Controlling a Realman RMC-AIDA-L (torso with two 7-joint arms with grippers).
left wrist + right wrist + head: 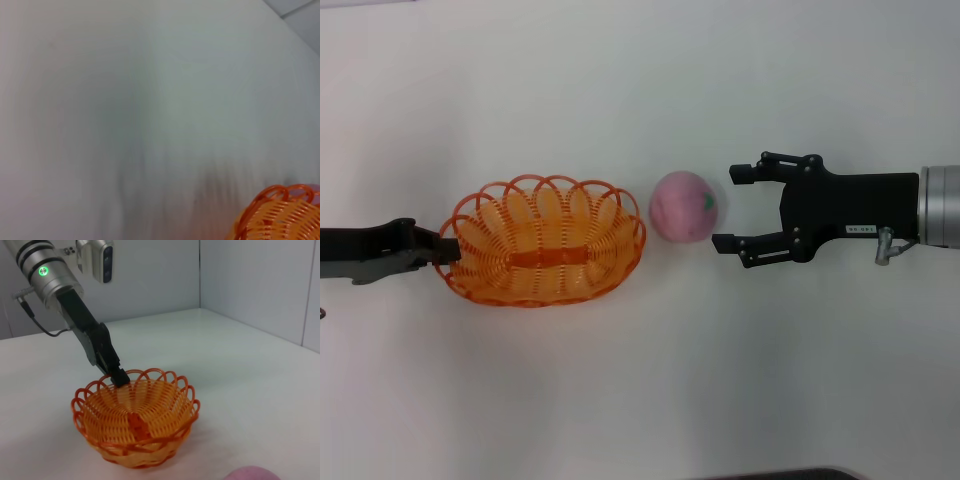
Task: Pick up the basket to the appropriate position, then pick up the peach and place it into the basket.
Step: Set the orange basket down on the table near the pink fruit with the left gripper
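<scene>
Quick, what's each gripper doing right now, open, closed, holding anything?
Left gripper: shut on the basket rim at its left end.
Right gripper: open, empty, just right of the peach.

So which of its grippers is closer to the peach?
The right gripper: open, its fingertips just beside the peach. The left gripper is at the basket's far rim, with the whole basket between it and the peach.
</scene>
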